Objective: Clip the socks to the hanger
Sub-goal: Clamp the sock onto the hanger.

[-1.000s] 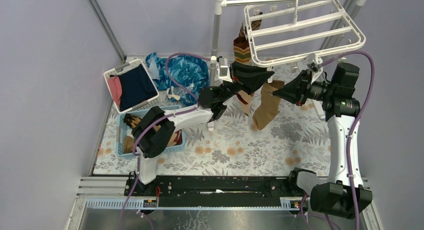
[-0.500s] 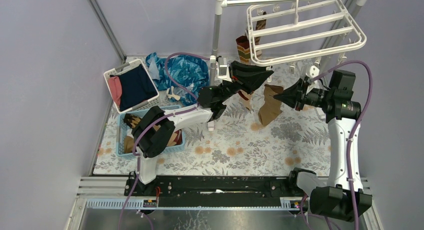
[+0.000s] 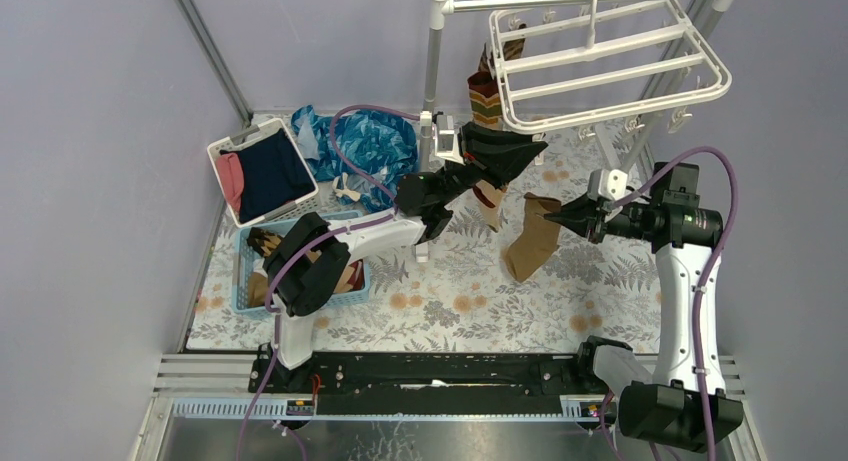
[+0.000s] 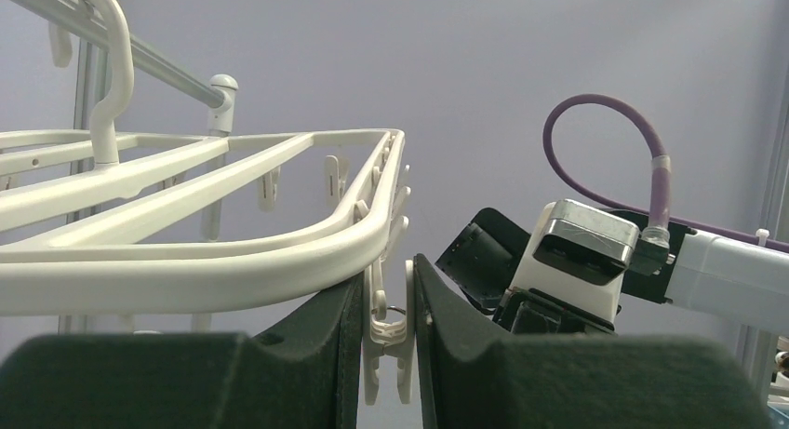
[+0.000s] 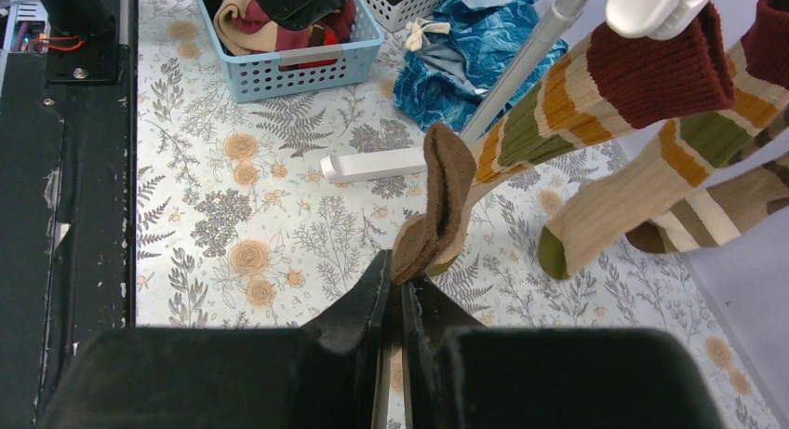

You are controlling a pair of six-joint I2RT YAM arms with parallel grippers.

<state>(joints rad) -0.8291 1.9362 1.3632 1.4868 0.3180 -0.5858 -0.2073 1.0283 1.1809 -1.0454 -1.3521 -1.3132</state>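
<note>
Between the dark fingers of the left tool (image 4: 386, 294) sits one white clip (image 4: 389, 334), dangling from the rim of the hanger (image 4: 186, 275). Both fingers press on its sides, so this tool is clamped on the clip at the hanger's near left corner. The right tool (image 5: 398, 278) is held lower and to the right, with its fingers squeezed together on one end of a plain brown sock (image 5: 445, 192). In the wrist view the sock rises from the pinch and folds over. From above it droops beside the tool's tip, between the two tools, below the hanger and apart from it; whether its lower end touches the bench (image 3: 450, 296) cannot be told. Past the left tool, striped socks (image 5: 595, 85) banded in dark red, orange, green and tan hang from the hanger's far left side, one cuff gripped in a white peg, close beside the grey rack pole (image 3: 433, 71). The hanger itself hangs by its hook from the rack's top bar. Farther left on the flower-printed bench lies a blue patterned cloth (image 3: 375, 146), then a white basket (image 3: 226, 144) holding navy and pink clothes. A blue basket (image 5: 307, 71) with more brown and tan socks stands nearer the left arm's base.
</note>
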